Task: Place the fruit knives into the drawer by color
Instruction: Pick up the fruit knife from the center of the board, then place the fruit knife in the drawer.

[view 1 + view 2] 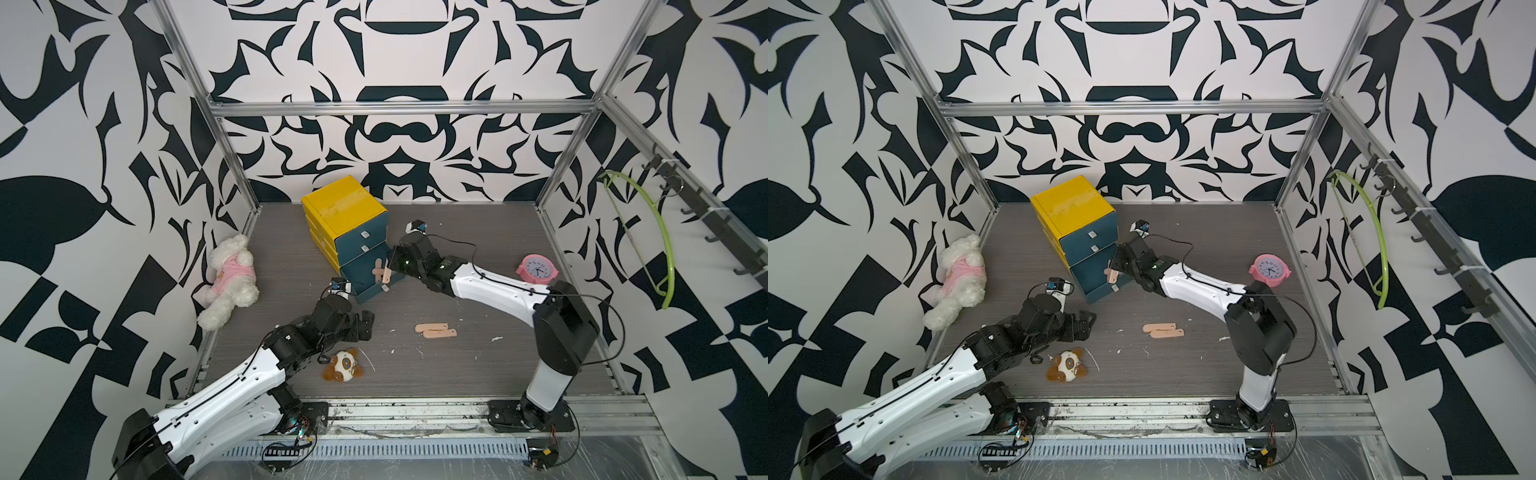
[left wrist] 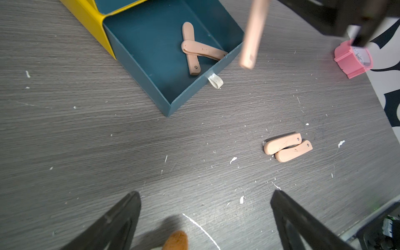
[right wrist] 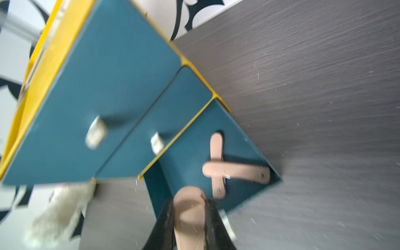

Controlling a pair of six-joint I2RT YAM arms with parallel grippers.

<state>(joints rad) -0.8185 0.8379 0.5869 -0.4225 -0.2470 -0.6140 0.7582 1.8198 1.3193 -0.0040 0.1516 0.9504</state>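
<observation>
Seen from high over the near edge, both top views look steeply down on the whole tabletop [image 1: 457, 365] around the drawer cabinet [image 1: 340, 205]. The left wrist camera faces the cabinet's open bottom drawer [image 2: 147, 43] from low over the tabletop. The blurred right wrist camera looks down into that drawer, seemingly closer. Both wrist views share its crossed peach knives [image 2: 194, 47].

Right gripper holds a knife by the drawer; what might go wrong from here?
The peach knife in the right gripper hangs near the open drawer, close to its front wall, so a release may clip the rim and land outside. It could also stack unevenly on the crossed knives already inside.
</observation>
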